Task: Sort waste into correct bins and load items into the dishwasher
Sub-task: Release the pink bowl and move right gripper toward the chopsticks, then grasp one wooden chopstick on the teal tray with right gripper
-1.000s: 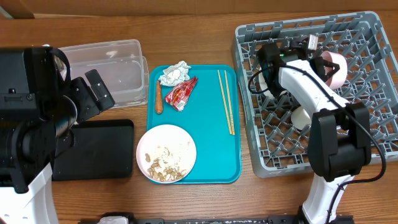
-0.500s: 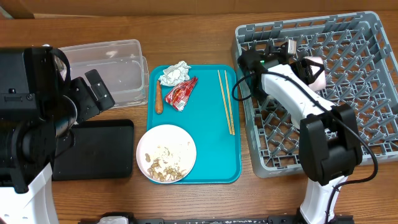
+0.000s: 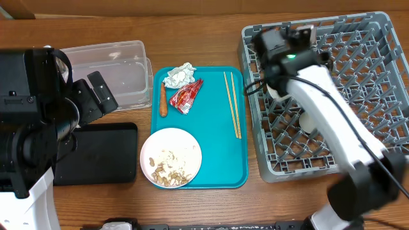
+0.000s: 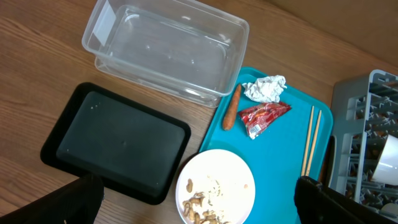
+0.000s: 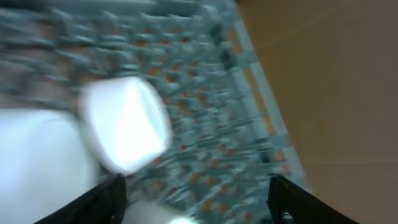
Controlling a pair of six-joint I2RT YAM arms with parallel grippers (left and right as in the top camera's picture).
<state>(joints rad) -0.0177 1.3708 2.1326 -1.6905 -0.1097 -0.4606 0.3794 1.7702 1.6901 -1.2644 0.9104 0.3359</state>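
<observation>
Two risks stand out. The right gripper (image 5: 196,182) hangs low over the grey dish rack (image 3: 377,38), jaws apart and empty, and a careless sweep towards the teal tray (image 3: 217,134) could clip the pegs or tip the white cup (image 3: 309,120) resting among them. The plate (image 3: 170,157) carries rice and brown scraps, so racking it unscraped would soil the rack. The thin chopsticks (image 3: 232,105) lie flat on the tray and may slip from a pinch or drop through the lattice. The right wrist view is blurred, showing only three pale vessels in the rack. The clear tub (image 4: 168,53) and black tray (image 4: 115,140) hold nothing. The napkin (image 3: 179,75), red wrapper (image 3: 186,94) and carrot stick (image 3: 163,101) sit on the teal tray. The left gripper (image 4: 199,186) is spread wide, holding nothing.
</observation>
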